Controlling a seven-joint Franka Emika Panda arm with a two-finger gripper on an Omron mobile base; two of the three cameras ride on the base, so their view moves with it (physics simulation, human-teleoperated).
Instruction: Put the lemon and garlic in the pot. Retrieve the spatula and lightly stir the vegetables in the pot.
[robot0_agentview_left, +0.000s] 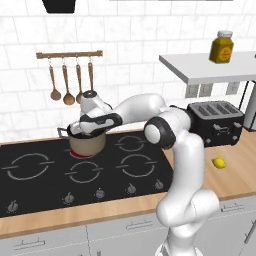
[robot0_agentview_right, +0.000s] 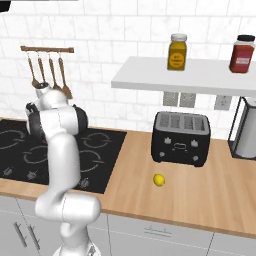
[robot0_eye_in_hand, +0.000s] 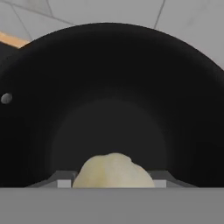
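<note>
The garlic (robot0_eye_in_hand: 113, 170) is cut off below — jaws visible on both sides of it, holding it between them.

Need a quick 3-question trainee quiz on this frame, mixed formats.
1. True or false: the small yellow lemon already lies in the round beige-sided pot.
2. What pale lumpy thing sits between the claw tips over the pot's dark interior?
3. The lemon rests on the wooden counter in front of: A) black toaster B) wall-hung wooden spoons C) stove knobs

Key: 1 false; 2 garlic bulb; 3 A.
</note>
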